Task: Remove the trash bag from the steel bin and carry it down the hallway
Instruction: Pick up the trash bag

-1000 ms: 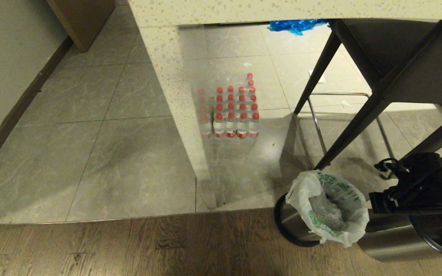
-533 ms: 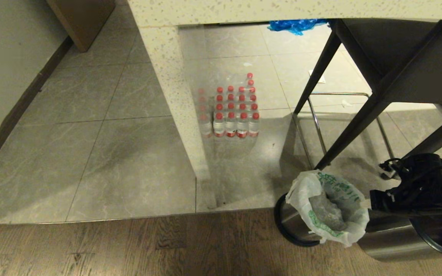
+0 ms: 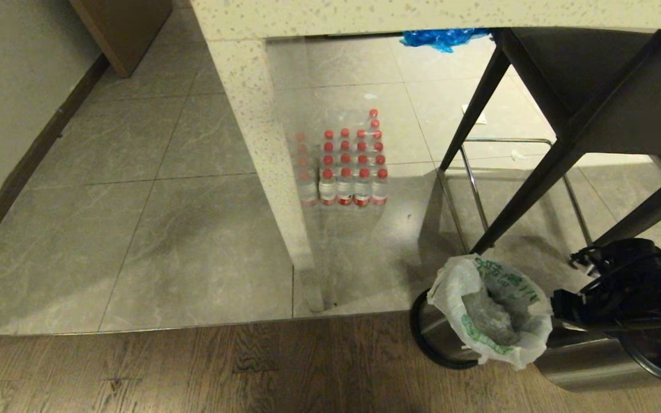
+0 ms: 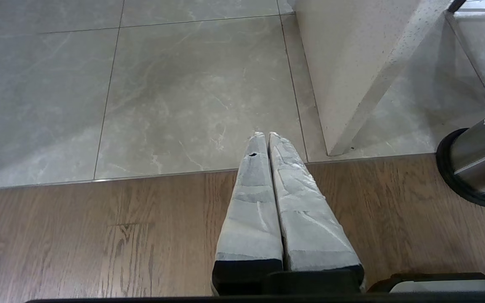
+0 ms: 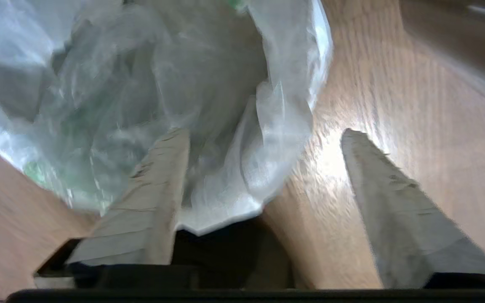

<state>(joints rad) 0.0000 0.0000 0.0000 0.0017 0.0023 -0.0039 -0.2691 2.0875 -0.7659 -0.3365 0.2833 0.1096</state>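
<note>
We see the right gripper (image 5: 263, 134) spread open, one finger over the trash bag (image 5: 150, 84), gripping nothing.

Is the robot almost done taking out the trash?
No, it's just starting. The bag still lines the bin. The right gripper is open at the bag's edge, gripping nothing yet. The left gripper waits shut. Lifting and carrying remain.

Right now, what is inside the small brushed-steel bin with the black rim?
The steel bin holds a translucent white trash bag with green lettering, its mouth folded over the rim. Crumpled plastic shows inside; anything deeper is covered.
</note>
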